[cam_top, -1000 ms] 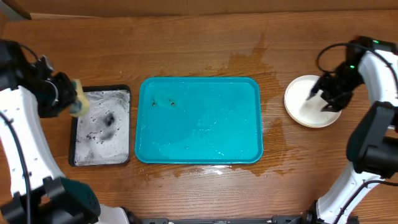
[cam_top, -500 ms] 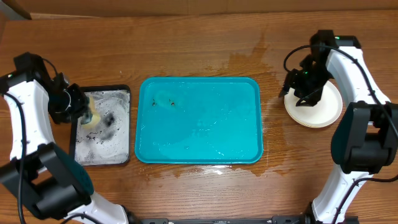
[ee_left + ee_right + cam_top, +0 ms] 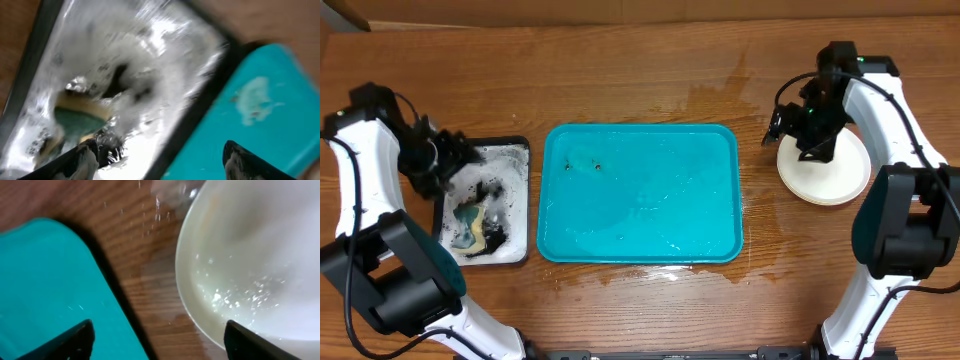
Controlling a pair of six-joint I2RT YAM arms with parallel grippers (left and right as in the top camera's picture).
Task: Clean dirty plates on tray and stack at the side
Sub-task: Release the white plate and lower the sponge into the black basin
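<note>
The turquoise tray [image 3: 640, 195] lies in the middle of the table, wet, with only a few small brown specks near its far left corner. White plates [image 3: 830, 172] sit stacked on the wood to its right. My right gripper [image 3: 778, 128] hangs open over the left edge of the stack. In the right wrist view the gripper [image 3: 157, 340] is empty, with the wet plate [image 3: 250, 255] on the right and the tray [image 3: 45, 295] on the left. My left gripper [image 3: 460, 160] is open over the black tray [image 3: 520, 148]. Its fingers [image 3: 82, 160] hold nothing.
A green-and-yellow sponge [image 3: 472, 222] lies in the black tray's foam, and shows in the left wrist view as the sponge [image 3: 80, 120] too. Water stains the wood [image 3: 730, 95] behind the turquoise tray. A cardboard edge runs along the back of the table.
My left gripper opened and let the sponge drop into the black tray. My right gripper opened wider and moved left from over the plate stack to its left edge.
</note>
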